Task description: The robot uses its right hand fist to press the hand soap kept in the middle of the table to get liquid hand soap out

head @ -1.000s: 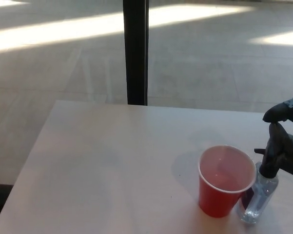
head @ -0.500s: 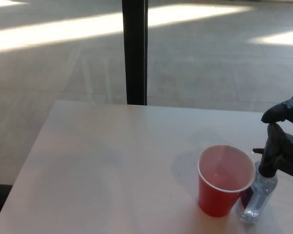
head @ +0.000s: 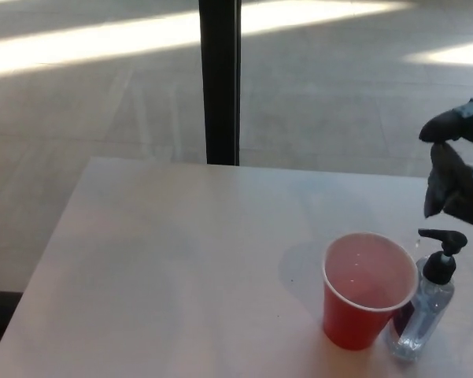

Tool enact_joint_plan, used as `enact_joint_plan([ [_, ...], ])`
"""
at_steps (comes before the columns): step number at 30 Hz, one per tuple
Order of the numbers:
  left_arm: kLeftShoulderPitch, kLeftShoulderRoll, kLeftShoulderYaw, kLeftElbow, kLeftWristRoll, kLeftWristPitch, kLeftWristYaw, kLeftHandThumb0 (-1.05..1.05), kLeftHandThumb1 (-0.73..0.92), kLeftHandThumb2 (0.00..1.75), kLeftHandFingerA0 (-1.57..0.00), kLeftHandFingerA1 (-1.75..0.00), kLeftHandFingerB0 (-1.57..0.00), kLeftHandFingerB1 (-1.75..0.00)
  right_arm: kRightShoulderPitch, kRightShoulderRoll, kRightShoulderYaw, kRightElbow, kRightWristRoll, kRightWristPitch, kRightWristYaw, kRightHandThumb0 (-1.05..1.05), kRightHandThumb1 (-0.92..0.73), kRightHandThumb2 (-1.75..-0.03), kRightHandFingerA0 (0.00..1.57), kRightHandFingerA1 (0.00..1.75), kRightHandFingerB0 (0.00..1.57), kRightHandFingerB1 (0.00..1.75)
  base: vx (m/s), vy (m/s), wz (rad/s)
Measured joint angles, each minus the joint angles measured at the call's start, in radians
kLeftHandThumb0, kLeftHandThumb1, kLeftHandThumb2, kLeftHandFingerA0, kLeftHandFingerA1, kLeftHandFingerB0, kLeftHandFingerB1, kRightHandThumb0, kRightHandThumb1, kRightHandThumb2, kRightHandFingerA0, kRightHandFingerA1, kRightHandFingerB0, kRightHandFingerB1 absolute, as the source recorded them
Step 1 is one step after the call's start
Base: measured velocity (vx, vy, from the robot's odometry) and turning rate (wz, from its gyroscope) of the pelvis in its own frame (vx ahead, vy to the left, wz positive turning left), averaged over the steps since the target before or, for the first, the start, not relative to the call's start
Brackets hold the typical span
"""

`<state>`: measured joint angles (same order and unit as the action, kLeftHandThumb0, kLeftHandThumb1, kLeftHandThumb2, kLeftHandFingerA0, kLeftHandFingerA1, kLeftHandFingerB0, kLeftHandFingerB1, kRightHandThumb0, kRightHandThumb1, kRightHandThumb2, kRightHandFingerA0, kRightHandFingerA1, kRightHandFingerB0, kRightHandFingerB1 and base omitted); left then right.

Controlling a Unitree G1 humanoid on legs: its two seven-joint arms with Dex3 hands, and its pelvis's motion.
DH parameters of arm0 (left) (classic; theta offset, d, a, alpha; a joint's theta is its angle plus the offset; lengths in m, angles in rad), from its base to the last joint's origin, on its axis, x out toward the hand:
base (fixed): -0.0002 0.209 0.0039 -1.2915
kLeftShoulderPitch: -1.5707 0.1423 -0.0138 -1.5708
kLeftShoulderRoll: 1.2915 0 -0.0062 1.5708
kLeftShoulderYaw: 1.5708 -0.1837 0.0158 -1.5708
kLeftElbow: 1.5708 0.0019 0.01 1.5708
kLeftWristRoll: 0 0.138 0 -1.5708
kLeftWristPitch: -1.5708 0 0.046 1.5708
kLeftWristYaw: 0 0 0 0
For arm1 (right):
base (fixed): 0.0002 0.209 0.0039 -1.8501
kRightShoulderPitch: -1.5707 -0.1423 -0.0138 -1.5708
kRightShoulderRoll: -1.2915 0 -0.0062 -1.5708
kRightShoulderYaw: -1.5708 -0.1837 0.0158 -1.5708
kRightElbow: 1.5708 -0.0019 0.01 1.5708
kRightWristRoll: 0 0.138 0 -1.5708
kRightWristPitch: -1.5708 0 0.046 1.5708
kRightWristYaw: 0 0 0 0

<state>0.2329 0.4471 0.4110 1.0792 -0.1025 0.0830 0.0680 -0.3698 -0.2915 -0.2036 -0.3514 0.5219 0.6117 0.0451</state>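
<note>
Near the right end of the tabletop [head: 181,260], a red cup [head: 367,291] is standing upright with the clear soap bottle [head: 425,311] just beside it on its right, the bottle's long axis running straight up and its black pump spout pointing left toward the cup's rim. Above the pump, clear of it, the right hand [head: 456,169] is hanging with nothing in it, fingers curled but not closed into a fist. Judging by this, the pressing step looks done, and the right hand is rising away from the pump head; the left hand is not showing.
</note>
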Motion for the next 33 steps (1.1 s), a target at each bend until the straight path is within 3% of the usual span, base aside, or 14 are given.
enact_joint_plan([
  [5,0.003,-0.001,0.001,-0.002,-0.001,0.0,0.0,-0.18,0.36,0.86,-0.77,-0.93,-0.52,-0.75,-0.118,-0.048,-0.131,0.012,0.069,0.072,-0.018,-0.2,-0.91,-0.84,0.73,1.75,0.41,1.32,0.0,0.0,0.0],
  [7,0.002,-0.001,0.001,-0.002,-0.001,0.0,0.0,-0.18,0.36,0.87,-0.77,-0.92,-0.52,-0.75,-0.155,-0.088,-0.191,0.041,0.094,0.095,-0.017,-0.28,-0.76,-0.87,0.9,1.75,0.64,1.21,0.0,0.0,0.0],
  [11,0.002,-0.001,0.001,-0.001,0.0,0.0,0.0,-0.19,0.36,0.86,-0.79,-0.94,-0.57,-0.78,-0.201,-0.171,-0.31,0.112,0.13,0.128,-0.018,-0.28,-0.7,-0.89,0.97,1.75,0.8,1.29,0.0,0.0,0.0],
  [14,0.001,-0.001,0.001,-0.002,0.0,0.0,0.0,-0.18,0.35,0.85,-0.82,-0.96,-0.56,-0.78,-0.221,-0.235,-0.401,0.181,0.15,0.149,-0.02,-0.24,-0.62,-1.08,1.02,1.75,0.84,1.38,0.0,0.0,0.0],
  [18,0.0,-0.001,0.002,0.004,0.0,0.0,0.0,-0.18,0.35,0.87,-0.81,-0.96,-0.55,-0.77,-0.193,-0.358,-0.533,0.316,0.146,0.154,-0.019,-0.29,-0.63,-1.01,0.97,1.75,0.7,1.46,0.0,0.0,0.0],
  [20,-0.001,-0.001,0.002,0.004,-0.001,0.0,0.0,-0.18,0.36,0.85,-0.83,-0.97,-0.57,-0.79,-0.144,-0.4,-0.581,0.37,0.138,0.145,-0.015,-0.3,-0.62,-0.87,1.0,1.75,0.73,1.37,0.0,0.0,0.0],
  [22,-0.004,-0.001,0.002,0.007,-0.001,0.0,0.0,-0.18,0.36,0.86,-0.87,-1.01,-0.6,-0.81,-0.054,-0.422,-0.639,0.442,0.119,0.124,-0.016,-0.27,-0.56,-0.99,1.03,1.75,0.84,1.03,0.0,0.0,0.0],
  [23,-0.005,-0.001,0.003,0.008,-0.001,0.0,0.0,-0.18,0.36,0.86,-0.87,-1.01,-0.6,-0.81,-0.019,-0.422,-0.659,0.469,0.111,0.114,-0.017,-0.27,-0.56,-0.99,1.03,1.75,0.84,1.03,0.0,0.0,0.0],
  [24,-0.006,-0.001,0.003,0.01,-0.001,0.0,0.0,-0.18,0.37,0.86,-0.88,-1.0,-0.59,-0.8,0.019,-0.422,-0.68,0.5,0.103,0.101,-0.018,-0.31,-0.63,-0.86,1.02,1.75,0.85,0.81,0.0,0.0,0.0],
  [25,-0.007,-0.001,0.003,0.01,-0.001,0.0,0.0,-0.18,0.37,0.85,-0.86,-0.99,-0.57,-0.78,0.056,-0.422,-0.7,0.528,0.095,0.09,-0.021,-0.4,-0.54,-1.02,1.26,1.38,0.81,0.82,0.0,0.0,0.0],
  [26,-0.007,-0.001,0.003,0.011,-0.001,0.0,0.0,-0.18,0.35,0.87,-0.85,-0.99,-0.58,-0.79,0.091,-0.42,-0.717,0.552,0.087,0.078,-0.026,-0.36,-0.72,-0.72,1.0,1.74,0.82,0.75,0.0,0.0,0.0],
  [28,-0.009,-0.001,0.003,0.013,-0.001,0.0,0.0,-0.21,0.35,0.87,-0.81,-0.95,-0.58,-0.78,0.149,-0.415,-0.745,0.591,0.073,0.056,-0.034,-0.41,-0.75,-0.7,1.01,1.71,0.76,0.66,0.0,0.0,0.0],
  [29,-0.01,-0.001,0.003,0.013,-0.001,0.0,0.0,-0.21,0.35,0.87,-0.81,-0.95,-0.58,-0.79,0.181,-0.412,-0.758,0.618,0.066,0.041,-0.038,-0.4,-0.57,-1.02,1.28,1.37,0.72,0.76,0.0,0.0,0.0],
  [33,-0.012,-0.002,0.002,0.012,0.0,0.0,0.0,-0.2,0.35,0.86,-0.8,-0.96,-0.56,-0.79,0.278,-0.397,-0.792,0.709,0.047,-0.01,-0.057,-0.42,-0.55,-0.99,1.29,1.39,0.73,0.74,0.0,0.0,0.0],
])
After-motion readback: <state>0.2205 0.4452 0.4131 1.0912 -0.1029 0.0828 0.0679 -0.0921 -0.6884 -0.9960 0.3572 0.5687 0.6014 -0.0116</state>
